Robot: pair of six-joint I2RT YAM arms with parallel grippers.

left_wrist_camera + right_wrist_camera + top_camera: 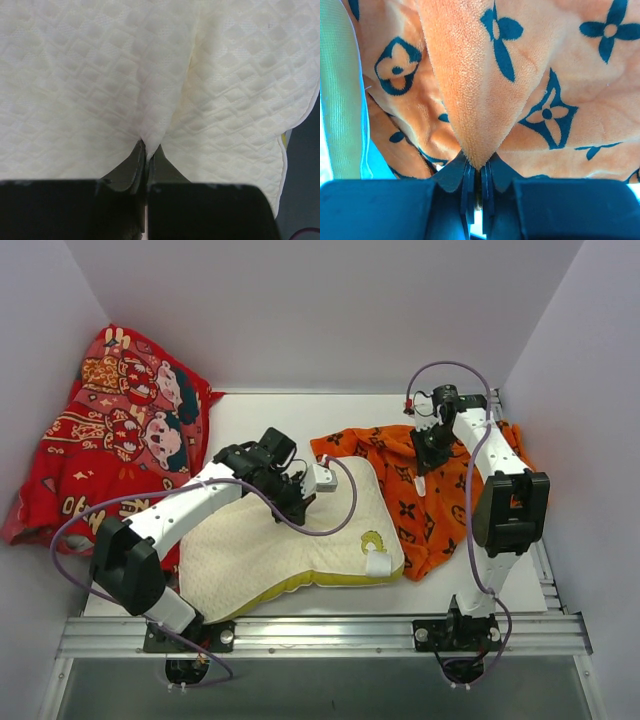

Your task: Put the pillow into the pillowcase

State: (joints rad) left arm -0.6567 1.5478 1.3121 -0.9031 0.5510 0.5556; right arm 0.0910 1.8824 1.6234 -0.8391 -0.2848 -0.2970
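Pillow (290, 540) lies on the bench (260, 420), touching the pillowcase (440, 510) at its three o'clock. Left tool (146, 152) is clamped on a pillow fold, right tool (479, 162) on case cloth. Next, I'd say, feed it into the opening.

Top view: fixed high behind the arm bases (190, 635), looking down on the whole surface (262, 418). Left wrist: close-up along left pincer (146, 150) onto pillow (90, 75). Right wrist: close-up along right pincer (480, 164) onto pillowcase (465, 90). Top view shares both spots.
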